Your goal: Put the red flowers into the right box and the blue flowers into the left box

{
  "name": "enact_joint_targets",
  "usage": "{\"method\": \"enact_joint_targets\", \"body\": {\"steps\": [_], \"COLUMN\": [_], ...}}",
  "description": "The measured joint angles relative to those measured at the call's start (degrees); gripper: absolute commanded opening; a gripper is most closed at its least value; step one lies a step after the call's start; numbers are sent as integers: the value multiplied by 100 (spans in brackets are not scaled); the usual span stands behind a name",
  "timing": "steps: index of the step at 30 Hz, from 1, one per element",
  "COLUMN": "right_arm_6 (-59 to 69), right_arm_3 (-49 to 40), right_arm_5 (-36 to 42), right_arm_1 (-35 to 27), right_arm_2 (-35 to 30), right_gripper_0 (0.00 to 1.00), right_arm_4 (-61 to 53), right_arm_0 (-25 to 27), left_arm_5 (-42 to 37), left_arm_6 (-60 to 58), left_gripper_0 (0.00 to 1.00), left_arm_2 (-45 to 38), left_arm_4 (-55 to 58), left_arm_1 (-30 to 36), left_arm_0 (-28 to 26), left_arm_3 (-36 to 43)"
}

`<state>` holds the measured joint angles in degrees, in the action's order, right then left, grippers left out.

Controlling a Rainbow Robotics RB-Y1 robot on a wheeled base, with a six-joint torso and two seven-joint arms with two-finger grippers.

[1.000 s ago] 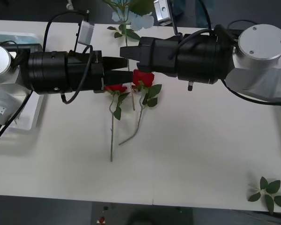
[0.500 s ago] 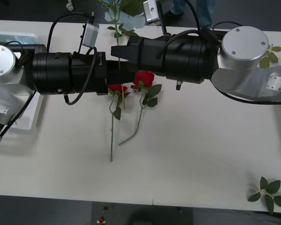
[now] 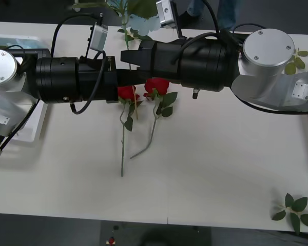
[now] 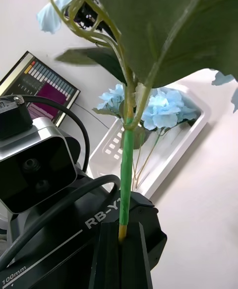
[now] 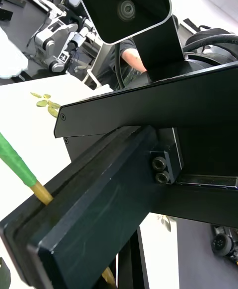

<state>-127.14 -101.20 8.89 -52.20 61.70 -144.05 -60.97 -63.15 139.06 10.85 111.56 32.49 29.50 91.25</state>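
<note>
right pincer (image 4: 120, 242) clamps a blue flower stem (image 4: 126, 170); left box (image 4: 191, 135) holds blue flowers (image 4: 158, 108).

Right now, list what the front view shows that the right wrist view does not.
Front view alone: two red flowers lying on the table under the arms, and a leaf sprig near the table's front right corner.

Right wrist view alone: the right tool shut on the stem of the held blue flower, and other blue flowers lying in the left box.

Both: the held blue flower raised above the table, the left arm meeting the right arm mid-table, and the left box.
</note>
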Motion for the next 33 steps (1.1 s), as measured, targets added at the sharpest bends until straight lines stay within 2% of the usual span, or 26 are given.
{"method": "enact_joint_targets", "body": {"steps": [2, 3, 5, 6, 19, 23, 27, 33], "right_arm_6": [0, 0, 0, 0, 0, 0, 0, 0], "right_arm_3": [0, 0, 2, 3, 4, 4, 6, 8], "right_arm_5": [0, 0, -1, -2, -2, -2, -4, 171], "right_arm_1": [0, 0, 0, 0, 0, 0, 0, -250], "right_arm_2": [0, 0, 0, 0, 0, 0, 0, -3], "right_gripper_0": [0, 10, 84, 100, 100, 100, 100, 100], "right_arm_4": [0, 0, 0, 0, 0, 0, 0, -281], "right_arm_0": [0, 0, 0, 0, 0, 0, 0, -99], "left_arm_5": [0, 0, 0, 0, -1, -6, -239, -382], "left_arm_6": [0, 0, 0, 1, 147, 148, 149, 150], "left_gripper_0": [0, 0, 0, 0, 0, 0, 0, 0], "left_arm_2": [0, 0, 0, 0, -1, -42, -419, -1332], "left_arm_4": [0, 0, 3, 19, 109, 373, 496, 686], "left_arm_1": [0, 0, 0, 0, 9, 208, 543, 1058], "left_arm_0": [0, 0, 0, 0, 0, -2, -68, -561], "left_arm_3": [0, 0, 0, 0, 0, 0, 1, 5]}}
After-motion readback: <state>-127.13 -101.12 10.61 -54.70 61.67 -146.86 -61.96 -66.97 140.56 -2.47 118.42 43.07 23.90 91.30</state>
